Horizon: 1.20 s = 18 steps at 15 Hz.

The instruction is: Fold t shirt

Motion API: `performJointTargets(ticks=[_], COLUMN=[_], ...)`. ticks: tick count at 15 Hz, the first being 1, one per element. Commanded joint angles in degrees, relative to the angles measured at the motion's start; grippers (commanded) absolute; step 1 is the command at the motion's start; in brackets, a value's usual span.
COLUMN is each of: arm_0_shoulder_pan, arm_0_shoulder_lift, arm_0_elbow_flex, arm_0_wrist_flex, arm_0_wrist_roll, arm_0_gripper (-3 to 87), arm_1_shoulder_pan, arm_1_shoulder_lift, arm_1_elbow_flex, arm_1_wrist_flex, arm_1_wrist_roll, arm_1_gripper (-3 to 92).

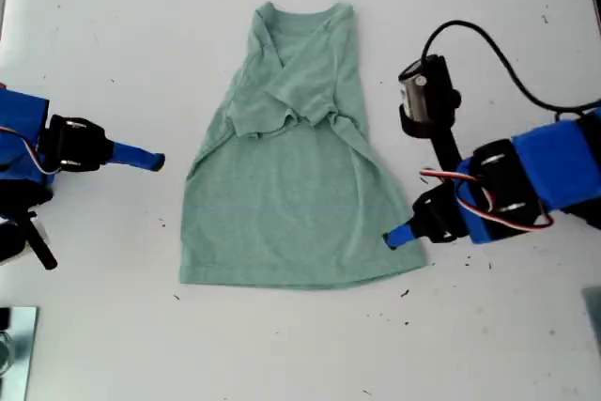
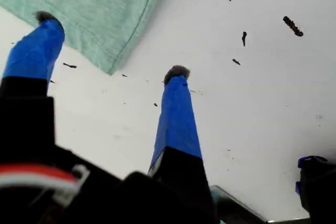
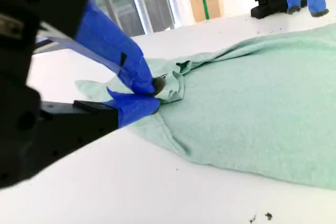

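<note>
Note soft, heathered pale-green t shirt [image 1: 282, 204] flat mid-table [image 1: 94, 44], upper sides folded inward, my second gripper [image 3: 155, 95] clenched on bunched edge cloth at exterior view's right, my first gripper [image 2: 110, 45] splayed wide over white, dark-specked surface beside it.

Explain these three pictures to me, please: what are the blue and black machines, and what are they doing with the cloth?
They are my two small robot arms. One picture looks down from above; the other two come from cameras riding on each arm. On the white table lies a pale green short-sleeved cotton t shirt, its upper part folded inward. My second gripper, at the exterior view's right, has its blue fingers pinched on the shirt's hem corner. My first gripper, at the exterior view's left, is open and holds nothing.
</note>
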<state>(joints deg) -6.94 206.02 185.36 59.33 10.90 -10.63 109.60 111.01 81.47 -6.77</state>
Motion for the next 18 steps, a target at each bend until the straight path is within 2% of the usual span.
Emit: performJointTargets(ticks=[1,3,4,5,6,8,11,15,16,18], arm_0_shoulder_pan=[0.26,0.44,0.53,0.62,0.7,0.79,0.97,1.14,1.14,1.14], arm_0_shoulder_lift=[0.53,0.53,0.53,0.53,0.53,0.53,0.53,0.53,0.53,0.53], arm_0_elbow_flex=[0.62,0.62,0.62,0.62,0.62,0.62,0.62,0.62,0.62,0.62], arm_0_wrist_flex=[-0.53,-0.53,-0.53,-0.53,-0.53,-0.53,-0.53,-0.53,-0.53,-0.53], arm_0_wrist_roll=[0.35,0.35,0.35,0.35,0.35,0.35,0.26,0.26,0.26,0.26], arm_0_gripper=[-0.2,-0.2,-0.2,-0.2,-0.2,-0.2,-0.2,-0.2,-0.2,-0.2], arm_1_shoulder_pan=[-1.14,-2.02,-2.64,-3.43,-4.22,-5.27,-5.36,-5.45,-5.45,-5.01], arm_1_shoulder_lift=[-2.46,-8.26,-11.51,-14.5,-16.26,-16.26,-11.87,-8.7,-8.0,-8.7], arm_1_elbow_flex=[3.69,7.29,8.88,9.4,9.58,10.55,5.54,-15.91,-21.01,-28.04], arm_1_wrist_flex=[-9.58,-16.35,-18.72,-20.04,-21.53,-22.85,-11.69,16.26,18.63,18.02], arm_1_wrist_roll=[-0.7,-0.26,0.18,0.97,0.62,0.35,0.97,0.18,-1.05,-2.99], arm_1_gripper=[36.5,34.1,29.4,11.3,0.8,-0.3,-1.4,-1.9,-2.0,-2.0])
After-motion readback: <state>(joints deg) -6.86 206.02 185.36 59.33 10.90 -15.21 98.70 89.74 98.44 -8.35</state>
